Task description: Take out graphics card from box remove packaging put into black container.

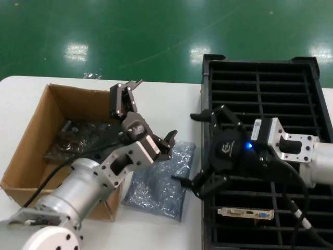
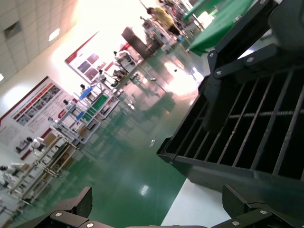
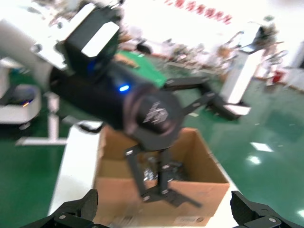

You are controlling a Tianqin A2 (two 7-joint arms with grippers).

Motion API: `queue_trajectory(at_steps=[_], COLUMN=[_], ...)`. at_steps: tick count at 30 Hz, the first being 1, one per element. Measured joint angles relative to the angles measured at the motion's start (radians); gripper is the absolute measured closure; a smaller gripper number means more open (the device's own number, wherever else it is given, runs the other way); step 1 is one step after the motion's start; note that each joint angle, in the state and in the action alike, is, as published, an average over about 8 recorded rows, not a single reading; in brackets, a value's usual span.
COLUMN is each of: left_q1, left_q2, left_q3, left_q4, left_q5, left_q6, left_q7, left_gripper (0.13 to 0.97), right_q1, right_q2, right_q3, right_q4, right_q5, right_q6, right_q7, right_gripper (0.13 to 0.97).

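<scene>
The graphics card (image 1: 246, 213), with its silver bracket and blue port, lies in a near slot of the black container (image 1: 260, 65). The empty crinkly packaging (image 1: 161, 183) lies flat on the table between the container and the brown box (image 1: 31, 136). My left gripper (image 1: 148, 117) hovers open over the box's right edge, with nothing between its fingers. My right gripper (image 1: 190, 149) is open and empty above the container's left rim, facing the left one. The left wrist view shows the left gripper (image 2: 159, 209) and the container (image 2: 237, 142). The right wrist view shows the right gripper (image 3: 164, 209) and the box (image 3: 118, 190).
Several dark boards in glossy bags (image 1: 78, 138) lie inside the box. The white table (image 1: 15, 94) ends at the green floor (image 1: 130, 31) behind. The container fills the table's right side.
</scene>
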Motion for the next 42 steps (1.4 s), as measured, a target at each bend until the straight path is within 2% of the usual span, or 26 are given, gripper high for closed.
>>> queue_trajectory(at_steps=[37, 42], left_q1=[0.235, 0.262], left_q2=[-0.057, -0.063], left_q3=[-0.107, -0.119], left_q4=[0.194, 0.216], left_q5=[-0.947, -1.055], left_q6=[-0.416, -0.464], left_q7=[0.229, 0.255], left_gripper=[0.132, 0.132], right_q1=[-0.617, -0.688], right_q2=[-0.215, -0.239], right_q3=[0.379, 0.423], right_q4=[0.063, 0.071], right_q5=[0.162, 0.180], right_q6=[0.772, 0.861], right_q7=[-0.183, -0.204], right_gripper=[0.129, 0.129])
